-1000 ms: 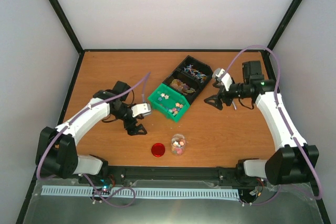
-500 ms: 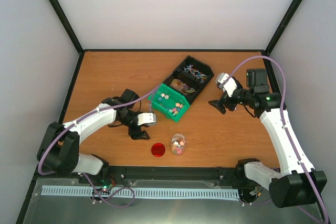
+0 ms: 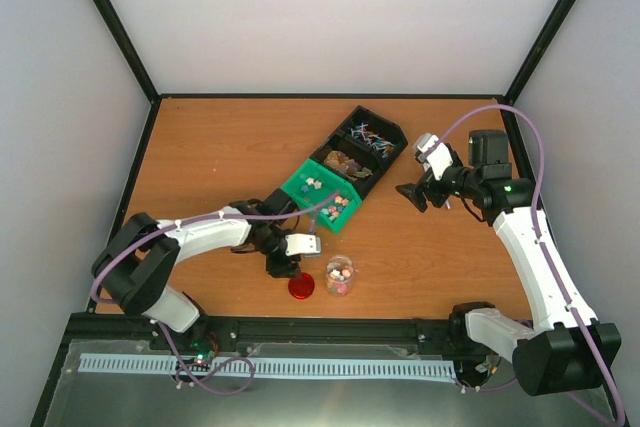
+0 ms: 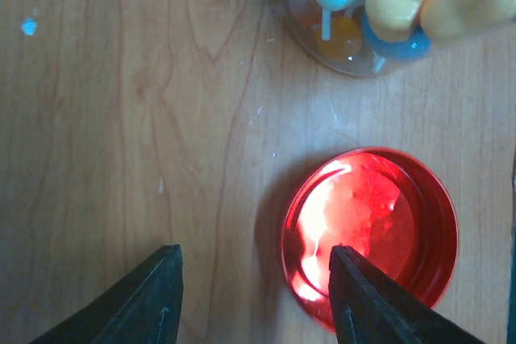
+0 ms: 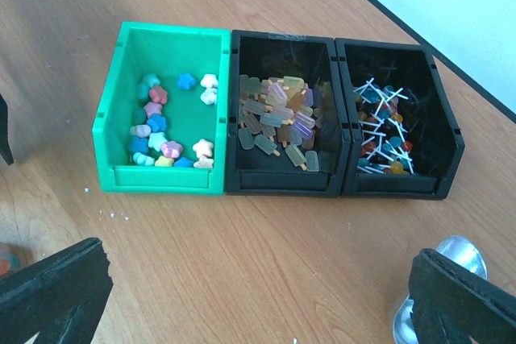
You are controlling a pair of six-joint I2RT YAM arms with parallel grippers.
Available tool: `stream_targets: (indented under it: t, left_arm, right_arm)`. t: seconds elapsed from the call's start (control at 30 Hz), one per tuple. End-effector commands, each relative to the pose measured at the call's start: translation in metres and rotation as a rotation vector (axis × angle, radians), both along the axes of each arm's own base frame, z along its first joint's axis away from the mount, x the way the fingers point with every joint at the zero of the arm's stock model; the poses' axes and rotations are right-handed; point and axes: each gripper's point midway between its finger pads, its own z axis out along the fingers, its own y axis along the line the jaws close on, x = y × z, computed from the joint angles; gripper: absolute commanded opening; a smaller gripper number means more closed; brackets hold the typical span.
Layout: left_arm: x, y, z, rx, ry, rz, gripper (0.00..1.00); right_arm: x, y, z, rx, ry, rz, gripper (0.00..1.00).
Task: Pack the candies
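Note:
Pastel candies fill a small clear jar (image 3: 340,274) near the table's front; its base shows in the left wrist view (image 4: 387,14). A red lid (image 3: 301,286) lies flat beside the jar, also seen in the left wrist view (image 4: 369,235). My left gripper (image 3: 287,268) is open just left of the lid; one fingertip (image 4: 355,288) hovers over the lid's left rim, the other over bare wood. More candies (image 5: 165,122) lie in a green bin (image 3: 322,194). My right gripper (image 3: 412,194) is open and empty, up over the table right of the bins.
Two black bins adjoin the green one: one (image 5: 286,122) holds flat popsicle-shaped sweets, the other (image 5: 387,130) holds lollipops. A round metal object (image 5: 451,271) lies on the wood by my right fingertip. Black frame posts rim the table.
My left gripper has moved right and toward the front, from the table's left middle to the red lid. My right arm has pulled back to the right and then held nearly still.

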Motion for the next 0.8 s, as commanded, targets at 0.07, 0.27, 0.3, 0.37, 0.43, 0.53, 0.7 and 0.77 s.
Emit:
stream_targets:
  t: [0.07,0.27,0.3,0.37,0.43,0.53,0.7,0.77]
  left_arm:
    - [0.008,-0.013,-0.013,0.043,-0.057,0.031,0.47]
    - [0.007,-0.004,-0.022,0.099,-0.065,0.047,0.35]
    - [0.007,-0.002,-0.022,0.113,-0.058,0.057,0.31]
    - [0.003,0.002,-0.024,0.133,-0.036,0.061,0.25]
    - [0.002,0.007,-0.025,0.142,-0.032,0.075,0.21]
    - [0.014,0.014,-0.024,0.142,-0.028,0.142,0.14]
    - [0.028,0.024,-0.005,0.092,0.059,0.219,0.01]
    - [0.025,0.027,0.007,0.066,0.080,0.192,0.01]
  right_arm:
    - [0.000,0.000,-0.001,-0.022,0.001,0.008,1.00]
    - [-0.004,-0.002,-0.001,-0.046,-0.006,0.019,1.00]
    - [-0.005,-0.002,-0.001,-0.052,-0.009,0.025,1.00]
    - [-0.009,-0.002,-0.002,-0.061,-0.011,0.043,1.00]
    - [-0.014,0.000,-0.001,-0.064,-0.016,0.071,1.00]
    - [-0.018,0.002,0.001,-0.064,-0.026,0.092,1.00]
    - [-0.036,0.016,0.007,-0.047,-0.057,0.242,1.00]
    - [-0.039,0.022,0.011,-0.046,-0.083,0.291,0.98]
